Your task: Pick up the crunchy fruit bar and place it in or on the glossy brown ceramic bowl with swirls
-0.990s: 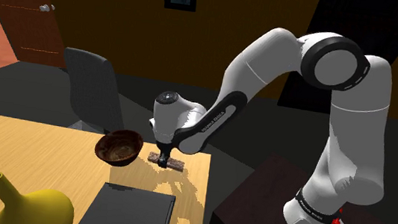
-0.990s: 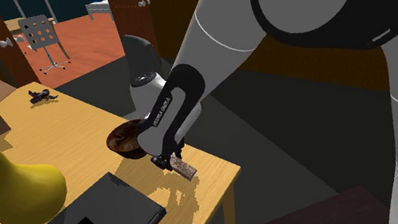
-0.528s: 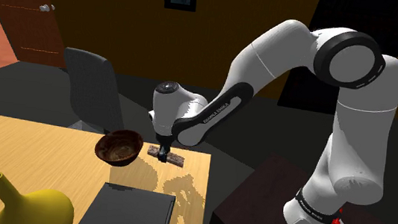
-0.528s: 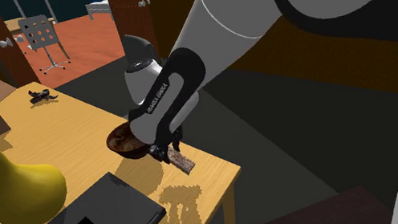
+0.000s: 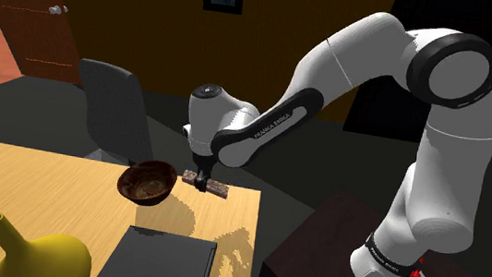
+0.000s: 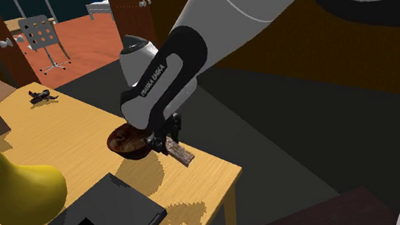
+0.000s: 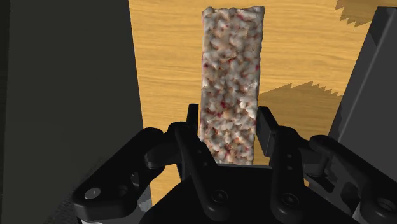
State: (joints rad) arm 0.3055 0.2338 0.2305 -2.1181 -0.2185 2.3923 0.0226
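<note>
Wrist view: my fingers clasp the bar near its middle above the table, ready for the bowl nearby.

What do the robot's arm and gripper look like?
The arm is white, with rounded links and dark joints. A dark forearm band bears small white lettering. A small red mark sits near the base. The gripper is all black, with two fingers.

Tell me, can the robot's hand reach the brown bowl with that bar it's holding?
Probably yes. The gripper clasps the fruit bar, and the brown bowl sits right beside it, with nothing between them.
</note>
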